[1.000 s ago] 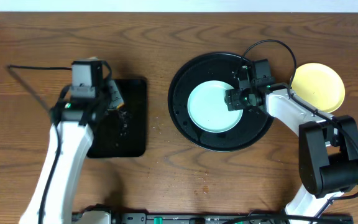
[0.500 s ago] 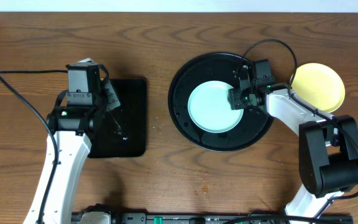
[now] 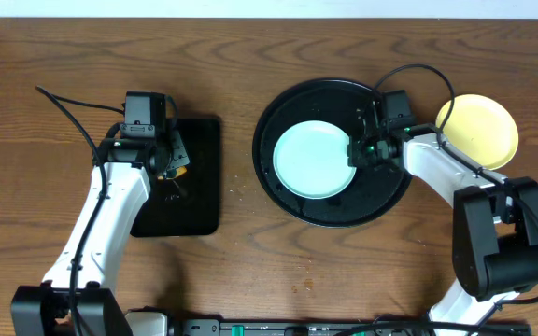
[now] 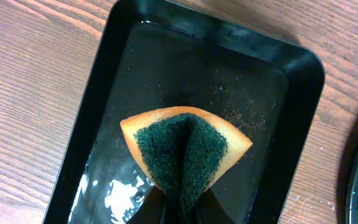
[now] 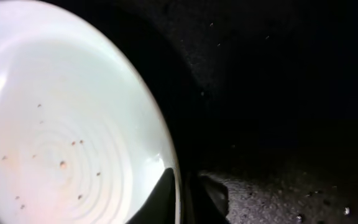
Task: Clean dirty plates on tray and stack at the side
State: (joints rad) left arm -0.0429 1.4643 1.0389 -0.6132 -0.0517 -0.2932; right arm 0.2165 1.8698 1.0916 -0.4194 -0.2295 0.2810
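Two plates in view: mint plate (image 3: pixel 313 161) on round black tray (image 3: pixel 278 112), rim pinched shut in right gripper (image 3: pixel 355 152); yellow plate (image 3: pixel 479 129) beside tray. Left gripper (image 3: pixel 168 159) clamped on folded sponge (image 4: pixel 182 146) over rectangular tray (image 4: pixel 185 68). Likely hazards: slip from thin edge grip, tilt under scrubbing.

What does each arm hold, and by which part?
Left jaws pinch the folded orange sponge with green scouring face at its narrow end; right jaws clamp the pale mint round plate by its rim.

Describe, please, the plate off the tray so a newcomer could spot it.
Find the round black tray right of centre. Past its right rim, on the wood, lies the yellow plate. It alone is yellow; the mint plate sits on the tray.
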